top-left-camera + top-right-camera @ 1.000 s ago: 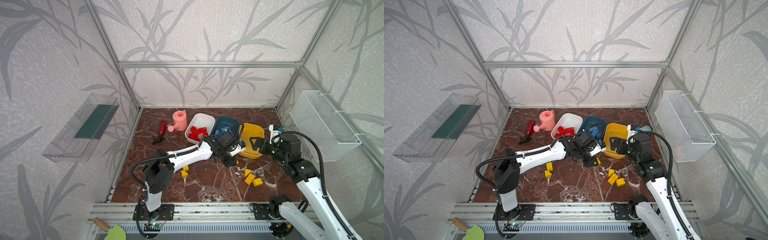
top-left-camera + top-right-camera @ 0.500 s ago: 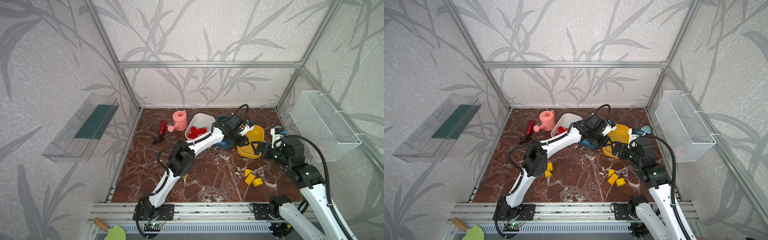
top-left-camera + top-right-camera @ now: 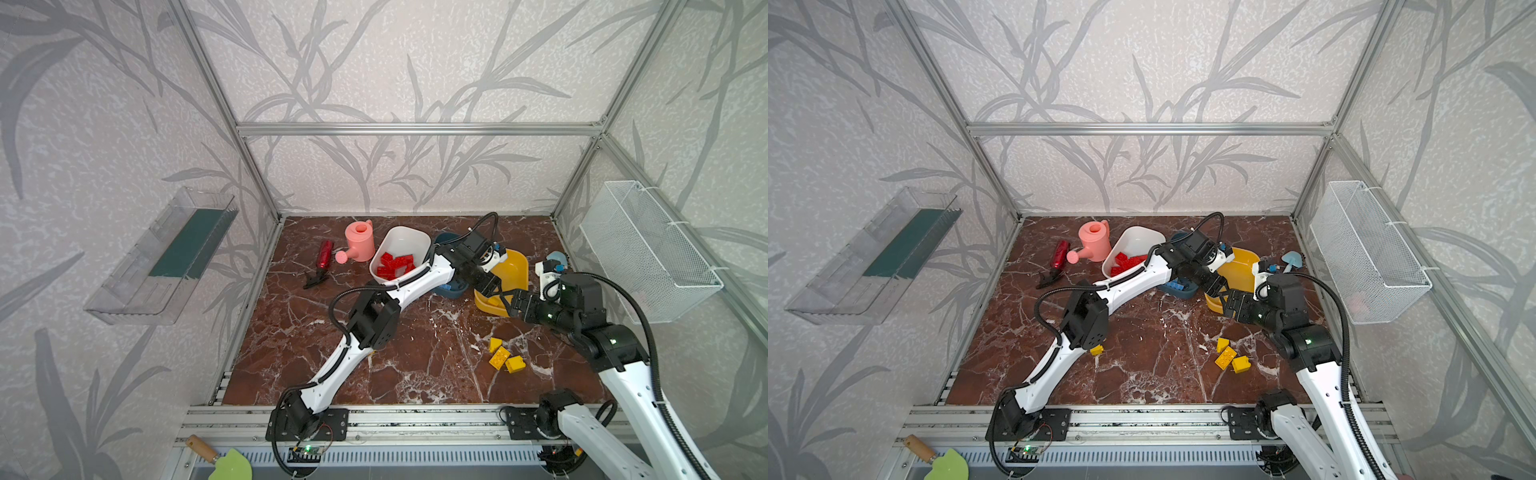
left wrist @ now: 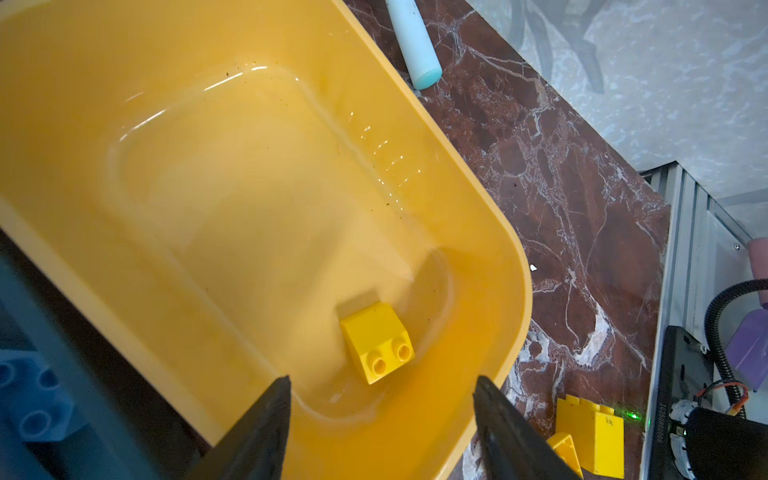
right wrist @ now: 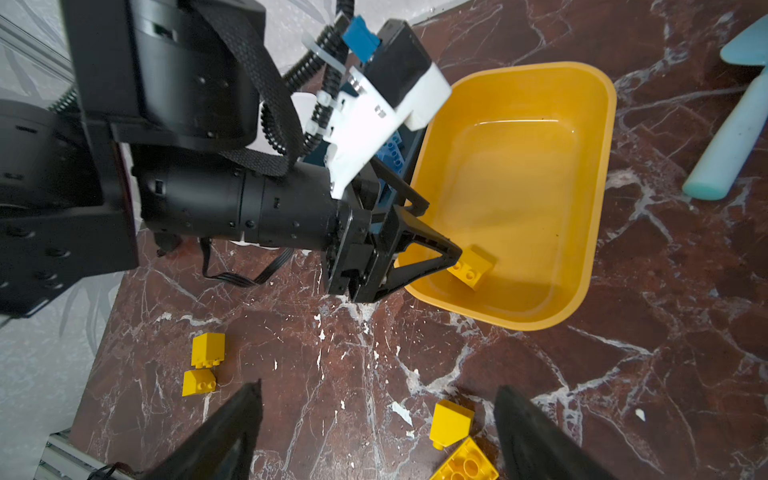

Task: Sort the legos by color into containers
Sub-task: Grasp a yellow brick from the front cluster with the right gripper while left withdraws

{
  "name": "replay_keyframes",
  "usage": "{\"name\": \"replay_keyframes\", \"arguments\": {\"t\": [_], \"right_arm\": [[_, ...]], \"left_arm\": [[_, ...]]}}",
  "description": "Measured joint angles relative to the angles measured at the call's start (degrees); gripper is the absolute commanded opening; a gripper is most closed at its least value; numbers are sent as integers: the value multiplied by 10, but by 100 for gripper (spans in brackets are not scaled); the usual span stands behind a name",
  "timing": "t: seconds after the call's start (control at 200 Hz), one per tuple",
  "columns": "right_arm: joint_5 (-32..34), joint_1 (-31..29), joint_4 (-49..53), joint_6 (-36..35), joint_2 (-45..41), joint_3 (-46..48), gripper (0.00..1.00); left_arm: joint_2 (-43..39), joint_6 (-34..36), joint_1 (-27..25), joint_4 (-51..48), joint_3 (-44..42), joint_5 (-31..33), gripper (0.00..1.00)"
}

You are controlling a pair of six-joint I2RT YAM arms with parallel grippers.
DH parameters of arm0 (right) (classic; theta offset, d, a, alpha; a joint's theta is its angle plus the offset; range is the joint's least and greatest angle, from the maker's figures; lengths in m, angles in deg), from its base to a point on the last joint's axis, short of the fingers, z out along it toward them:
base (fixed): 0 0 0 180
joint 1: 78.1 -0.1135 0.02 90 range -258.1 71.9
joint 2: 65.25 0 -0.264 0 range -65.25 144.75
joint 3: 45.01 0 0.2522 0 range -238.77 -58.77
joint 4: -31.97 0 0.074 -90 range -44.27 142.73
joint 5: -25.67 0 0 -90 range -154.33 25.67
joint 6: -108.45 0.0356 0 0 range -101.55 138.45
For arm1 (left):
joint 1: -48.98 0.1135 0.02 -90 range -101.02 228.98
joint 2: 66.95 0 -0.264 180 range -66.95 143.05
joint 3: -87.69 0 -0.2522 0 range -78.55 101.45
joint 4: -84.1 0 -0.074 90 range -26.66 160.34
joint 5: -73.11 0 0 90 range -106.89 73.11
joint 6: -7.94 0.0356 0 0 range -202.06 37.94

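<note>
Hanging above one corner of the yellow tub (image 4: 166,104), the left end effector (image 4: 381,382) has its jaws spread, with nothing pinched between them. Straight below the gap a single yellow brick (image 4: 378,347) lies on the tub's floor, tipped so that its two studs face the fingertips, close to the curved wall. In the right wrist view that brick sits just past the tip of one black finger (image 5: 451,252); whether they touch I cannot tell. Behind this end effector's wrist, partly covered by the arm, stands the blue tub (image 3: 455,292) with blue bricks (image 3: 1177,286) in it, right beside the yellow tub. Farther back along the same arm stands the white tub (image 3: 415,237), holding a heap of red bricks (image 3: 395,266).

The right end effector (image 5: 378,388) faces the left one from just outside the yellow tub's rim, hovering above the bare marble worktop (image 5: 332,345). Its jaws stand wide apart and empty. Under it, close to one finger, lies a cluster of loose yellow bricks (image 5: 451,424). Two more yellow bricks (image 5: 205,351) lie well off to its other side, near the left arm's elbow. A pale blue scoop (image 5: 731,137) lies on the worktop, on the far side of the yellow tub from the left end effector.
</note>
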Motion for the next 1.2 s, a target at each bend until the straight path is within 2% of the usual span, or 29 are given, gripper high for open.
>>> {"name": "replay_keyframes", "arguments": {"t": [0.13,0.43,0.67,0.745,0.89,1.2], "right_arm": [[10,-23,30,-3,4,-16,88],[47,-65,84,1,20,-5,86],[116,-172,97,41,82,17,86],[127,-195,88,58,99,38,86],[148,-201,71,85,133,66,86],[196,-200,41,111,184,87,87]], "left_arm": [[-61,-16,2,31,-92,19,72],[-346,-76,4,150,-427,90,74],[-530,-119,4,193,-650,156,78],[-572,-132,4,196,-699,176,79],[-647,-152,4,196,-773,207,82],[-754,-187,4,178,-851,249,87]]}}
